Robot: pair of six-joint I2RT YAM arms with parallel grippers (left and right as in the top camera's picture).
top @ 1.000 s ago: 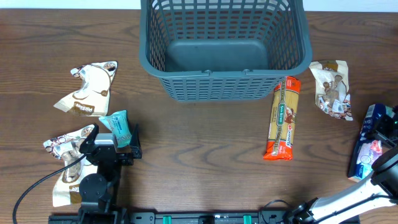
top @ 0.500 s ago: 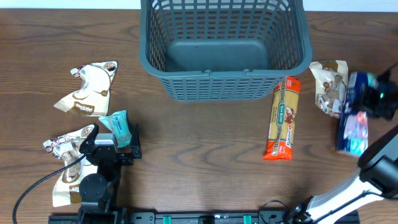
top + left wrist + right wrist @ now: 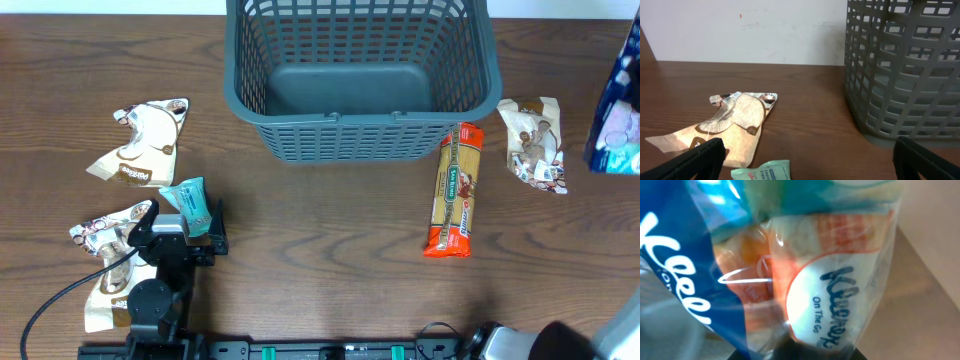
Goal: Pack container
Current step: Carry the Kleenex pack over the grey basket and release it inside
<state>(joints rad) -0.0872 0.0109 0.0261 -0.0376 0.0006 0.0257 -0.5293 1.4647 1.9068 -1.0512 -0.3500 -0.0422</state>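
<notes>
Overhead, the Kleenex pack (image 3: pixel 620 100) hangs right of the container (image 3: pixel 360 140); close up its label shows, right gripper pinching it; left gripper (image 3: pixel 807 150) gapes empty.

**Three views: one high, one low, one pressed close**

The overhead camera looks straight down on the table (image 3: pixel 320 240) from well above, and its top edge cuts off the far part of the container (image 3: pixel 362 140). The left wrist camera sits low, just above the tabletop, and faces level across it toward the wall (image 3: pixel 750 30). With the overhead it shares the container's near left corner, the brown-and-white packet (image 3: pixel 735 120) and the teal packet (image 3: pixel 762 173). The right wrist camera is so near the tissue pack (image 3: pixel 805 295) that the pack fills its frame; the overhead shows that pack at its right edge
</notes>
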